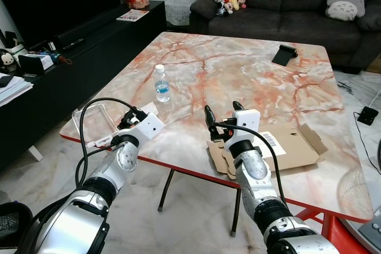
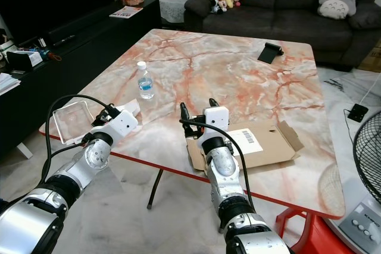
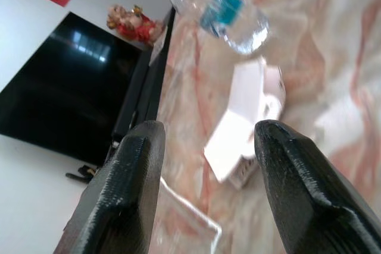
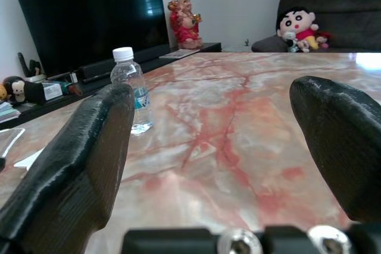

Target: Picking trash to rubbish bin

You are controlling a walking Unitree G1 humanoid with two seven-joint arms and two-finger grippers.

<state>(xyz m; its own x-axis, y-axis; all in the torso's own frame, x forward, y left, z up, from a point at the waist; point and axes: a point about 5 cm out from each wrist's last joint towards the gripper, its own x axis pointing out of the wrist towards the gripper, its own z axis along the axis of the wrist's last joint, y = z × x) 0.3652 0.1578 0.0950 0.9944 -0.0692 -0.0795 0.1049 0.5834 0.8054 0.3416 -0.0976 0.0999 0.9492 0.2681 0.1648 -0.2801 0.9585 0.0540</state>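
Observation:
A small clear water bottle (image 1: 162, 83) stands upright on the marble table (image 1: 238, 69), left of centre. A small open white carton (image 1: 147, 109) lies near the table's front left edge, and a clear plastic container (image 1: 95, 124) sits at the corner beside it. A flattened cardboard box (image 1: 286, 146) with a label lies at the front right. My left gripper (image 1: 132, 115) is open just short of the white carton (image 3: 247, 126), with the bottle (image 3: 217, 7) beyond. My right gripper (image 1: 221, 109) is open above the cardboard's left end, pointing across the table to the right of the bottle (image 4: 134, 96).
A black object (image 1: 284, 53) lies at the table's far right. A dark sofa (image 1: 286, 4) with plush toys stands behind, and a black TV cabinet (image 1: 71, 46) runs along the left. A fan (image 2: 366, 153) stands at the right, and a black device (image 1: 368, 115) lies on the floor.

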